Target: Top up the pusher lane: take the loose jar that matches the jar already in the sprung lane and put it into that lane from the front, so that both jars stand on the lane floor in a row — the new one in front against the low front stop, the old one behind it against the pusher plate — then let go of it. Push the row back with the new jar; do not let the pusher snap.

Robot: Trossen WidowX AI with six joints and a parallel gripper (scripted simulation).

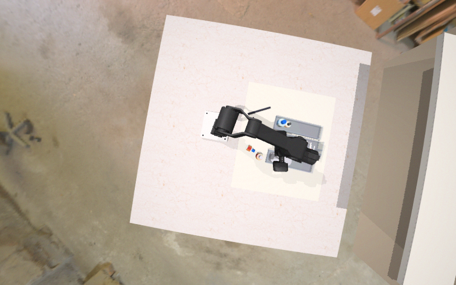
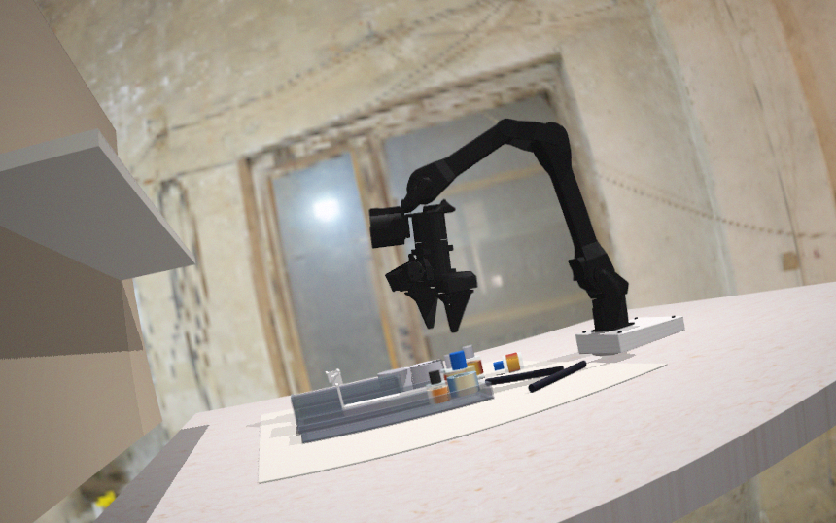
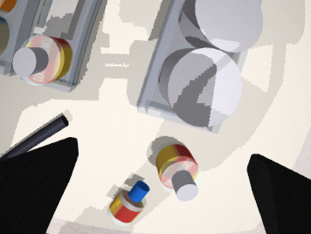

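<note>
My gripper is open and empty, pointing down high above the lane fronts and the loose jars. A loose jar with a red and gold label and a pale cap stands upright between the fingertips in the wrist view, well below them. A matching jar stands at the front of the sprung lane. The arm hides it in the top view. The pusher's white upright shows at the lane's far end. A smaller loose jar with a blue cap lies on its side.
One neighbouring lane holds two wide white-lidded jars. The other lane holds a blue-capped jar and a black-capped jar. Dark rods lie near the lane fronts.
</note>
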